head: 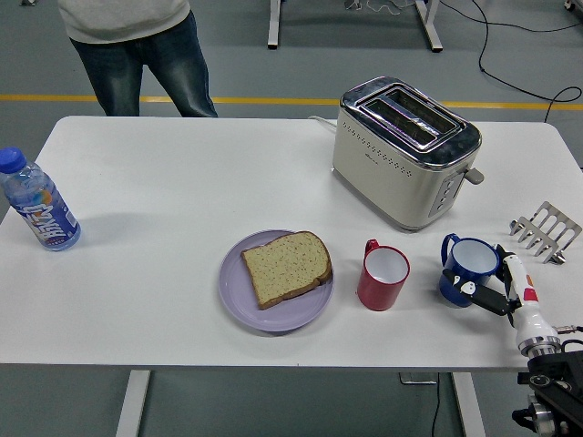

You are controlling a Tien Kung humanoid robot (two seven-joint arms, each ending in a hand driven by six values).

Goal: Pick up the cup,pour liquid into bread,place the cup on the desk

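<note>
A blue cup (pixel 465 264) with a white inside stands on the white table (pixel 182 182) at the right, its handle toward the left. My right hand (pixel 489 276) reaches in from the lower right corner. Its black thumb (pixel 483 297) presses the cup's near side and a white finger (pixel 516 278) lies along the cup's right side, so the hand grips the cup on the table. A slice of bread (pixel 286 268) lies on a lilac plate (pixel 241 300) at the centre. A red cup (pixel 383 277) stands just right of the plate. The left arm is out of view.
A cream toaster (pixel 405 150) stands behind the cups. A small metal rack (pixel 545 231) sits at the right edge, close to my hand. A water bottle (pixel 38 211) stands at the far left. A person in jeans (pixel 141 59) stands beyond the far edge.
</note>
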